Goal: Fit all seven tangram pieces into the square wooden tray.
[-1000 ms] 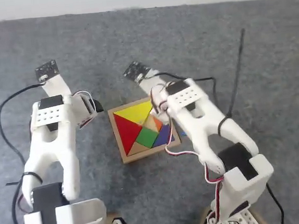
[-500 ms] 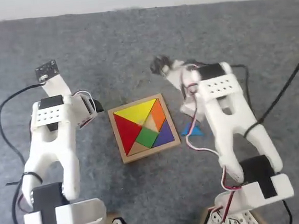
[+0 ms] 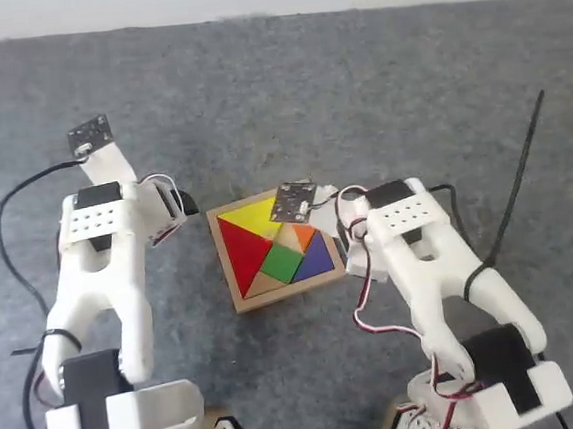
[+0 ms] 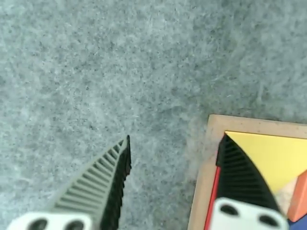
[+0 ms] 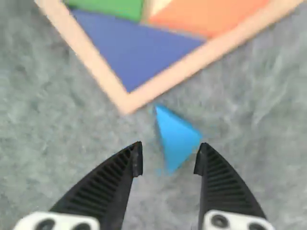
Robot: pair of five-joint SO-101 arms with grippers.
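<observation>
— Where is the loose piece?

— We find the light-blue triangle (image 5: 176,139) flat on the grey worktop (image 3: 155,85). It lies just off the corner of the square wooden tray (image 5: 91,62) that faces the worktop's near edge, on the right arm's side. One tip points at that corner, and its long axis runs back between the fingers of the right hand (image 5: 169,146). That hand is open astride it; we cannot tell whether a finger touches.

— And from above?

— There the right arm (image 3: 420,253) lies over that spot. The tray sits askew at mid-worktop with its yellow piece (image 3: 255,217), red piece (image 3: 238,251) and green piece (image 3: 283,263). From the left wrist we see the left hand (image 4: 175,139) spread wide, one finger above the tray corner where yellow meets red, the other above worktop.
</observation>
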